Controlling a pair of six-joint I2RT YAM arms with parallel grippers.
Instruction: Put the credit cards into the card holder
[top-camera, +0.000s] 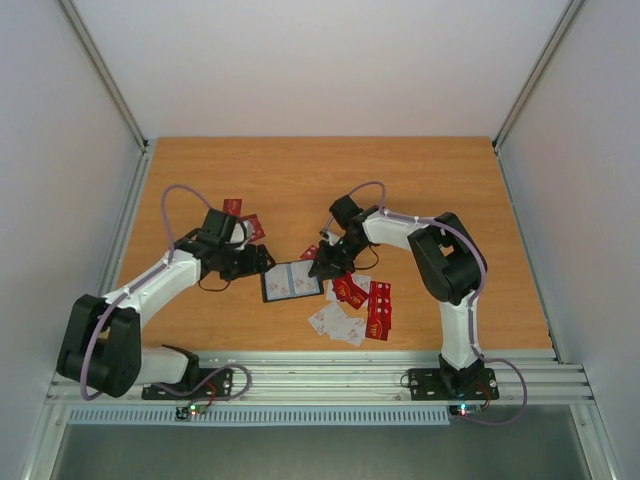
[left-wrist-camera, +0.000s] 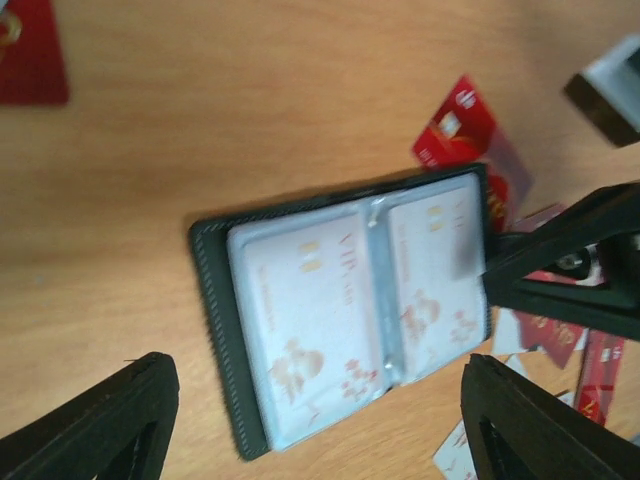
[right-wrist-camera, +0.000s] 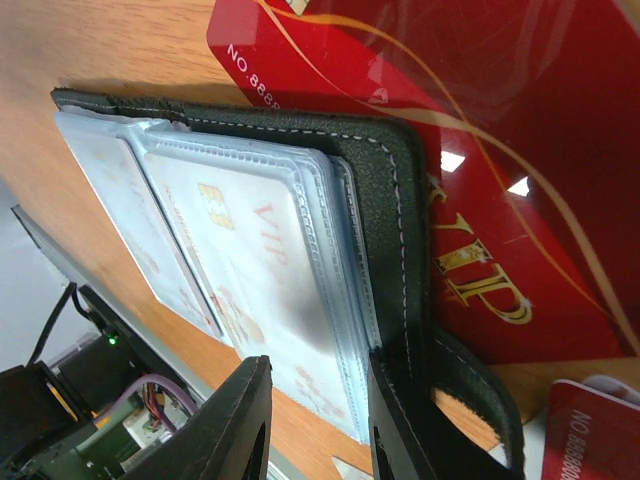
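Observation:
The black card holder lies open on the table between both grippers. In the left wrist view its two pockets each hold a white card. My left gripper hovers over its left end, jaws wide open and empty. My right gripper is at its right edge, jaws open a little, one finger over the white page, the other on the black cover. A red card lies under that edge. Loose red cards and white cards lie to the right.
Two more red cards lie behind my left arm. The right arm's fingers show at the right of the left wrist view. White walls stand round the wooden table.

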